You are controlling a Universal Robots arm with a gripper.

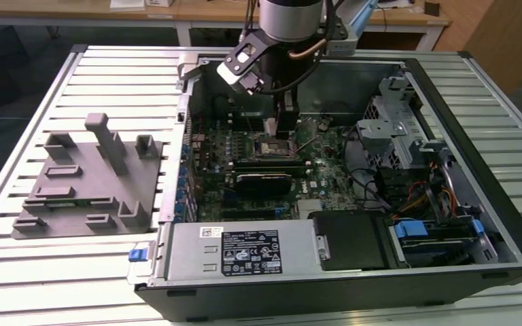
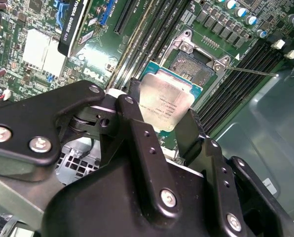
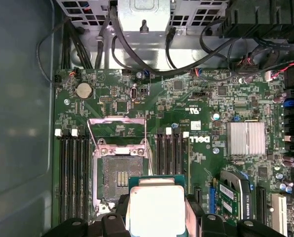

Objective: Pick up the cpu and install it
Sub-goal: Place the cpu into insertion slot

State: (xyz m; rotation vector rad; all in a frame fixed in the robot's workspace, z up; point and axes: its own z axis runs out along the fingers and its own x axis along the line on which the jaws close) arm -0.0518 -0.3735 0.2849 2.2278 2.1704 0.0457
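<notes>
Gripper is closest to my camera, fingers squeezed on the chip's edges | chip is up in the air, not yet in the open socket | exterior view: gripper at 12 o'clock of socket | step: bringing chip to socket | I think it must sit square and flat before going in

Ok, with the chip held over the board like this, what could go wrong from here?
The cpu is pinched only by its edges in the gripper, so it might slip or tilt. In the first wrist view it sits off-centre from the open socket; lowered so, it could damage the contacts. The thin lever beside the socket could snag it.
</notes>
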